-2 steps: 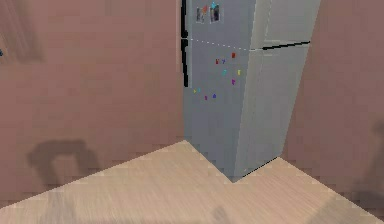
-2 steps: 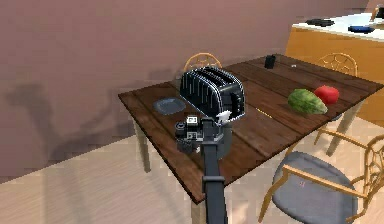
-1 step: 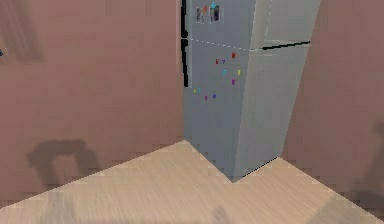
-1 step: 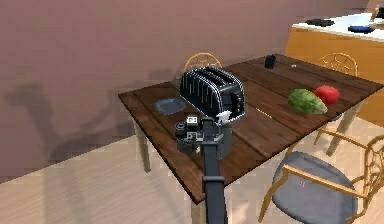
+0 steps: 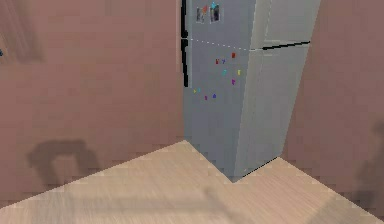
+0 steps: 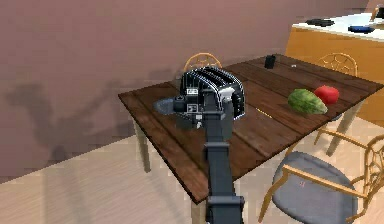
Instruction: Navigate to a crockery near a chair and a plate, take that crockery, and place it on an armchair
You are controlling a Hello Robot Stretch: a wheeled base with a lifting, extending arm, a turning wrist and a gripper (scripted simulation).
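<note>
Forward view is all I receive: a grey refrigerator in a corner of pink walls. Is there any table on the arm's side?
Observer: Yes. A dark wooden table stands there, in front of a pink wall.
Operator: Where is the claw?
Observer: The claw is over the table's left part in the arm side view, right at a black and silver toaster. A dark thing on the table is behind it, so I cannot tell whether it holds anything.
Operator: Is a chair close to this table?
Observer: Yes. A wooden chair with a grey seat stands at the table's near edge, at the arm side view's lower right.
</note>
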